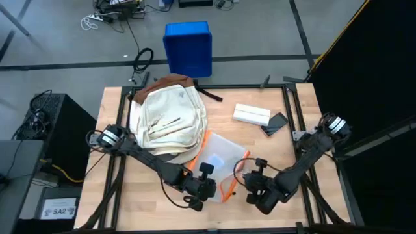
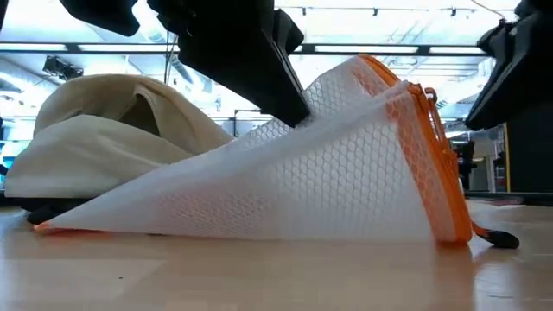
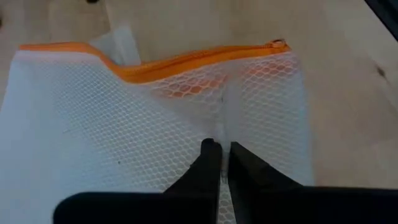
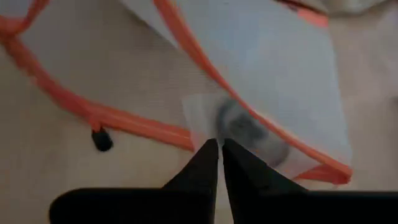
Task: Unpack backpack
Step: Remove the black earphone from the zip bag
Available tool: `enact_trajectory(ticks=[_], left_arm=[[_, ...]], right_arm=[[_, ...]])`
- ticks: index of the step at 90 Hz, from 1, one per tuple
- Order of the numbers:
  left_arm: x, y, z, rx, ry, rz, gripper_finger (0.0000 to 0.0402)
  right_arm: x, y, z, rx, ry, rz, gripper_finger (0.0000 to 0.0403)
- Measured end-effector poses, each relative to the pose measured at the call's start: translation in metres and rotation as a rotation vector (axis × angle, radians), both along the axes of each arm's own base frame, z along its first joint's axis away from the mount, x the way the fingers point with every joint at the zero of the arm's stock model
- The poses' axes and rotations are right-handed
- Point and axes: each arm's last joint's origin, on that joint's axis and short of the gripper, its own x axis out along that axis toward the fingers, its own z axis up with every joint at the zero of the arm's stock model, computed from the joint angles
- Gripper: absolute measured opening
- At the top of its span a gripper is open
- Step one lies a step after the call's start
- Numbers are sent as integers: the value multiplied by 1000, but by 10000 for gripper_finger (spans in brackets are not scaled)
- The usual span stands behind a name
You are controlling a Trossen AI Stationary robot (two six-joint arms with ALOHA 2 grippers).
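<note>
clear orange-edged mesh zip pouch (image 1: 218, 162) pinched by left gripper (image 3: 219, 163) at the cream-white fabric backpack's (image 1: 169, 117) 5 o'clock; right gripper (image 4: 220, 155) seemingly closed empty; pouch to be set aside next.

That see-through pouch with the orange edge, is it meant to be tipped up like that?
It does look odd. The pouch is tented: one end lies flat on the table and the orange-zippered end is raised. The left gripper has its fingers pinched on the mesh, which would explain it. The backpack lies behind it.
</note>
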Motion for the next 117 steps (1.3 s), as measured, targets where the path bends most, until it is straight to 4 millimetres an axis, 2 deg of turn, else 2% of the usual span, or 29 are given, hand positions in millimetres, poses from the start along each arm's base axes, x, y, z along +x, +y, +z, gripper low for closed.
enact_trajectory(ticks=[16,26,39,59,77,89,98,106,117], left_arm=[[0,0,0,-1,-1,1,0],[0,0,0,2,-2,-3,0],[0,0,0,5,-3,-7,0],[0,0,0,13,-3,-16,0],[0,0,0,12,-4,-16,0],[0,0,0,12,-4,-16,0],[1,0,0,11,-6,-17,0],[1,0,0,9,-5,-19,0],[1,0,0,9,-6,-19,0]], right_arm=[[10,-15,-10,31,33,-68,30],[21,-28,-16,99,39,-118,71],[36,-42,-23,175,39,-86,136],[42,-69,-33,157,61,-162,225],[36,-90,-52,201,100,-223,266],[34,-96,-63,271,45,-221,270],[32,-98,-67,287,32,-212,251],[32,-98,-68,287,38,-204,211],[34,-93,-64,276,49,-147,128]])
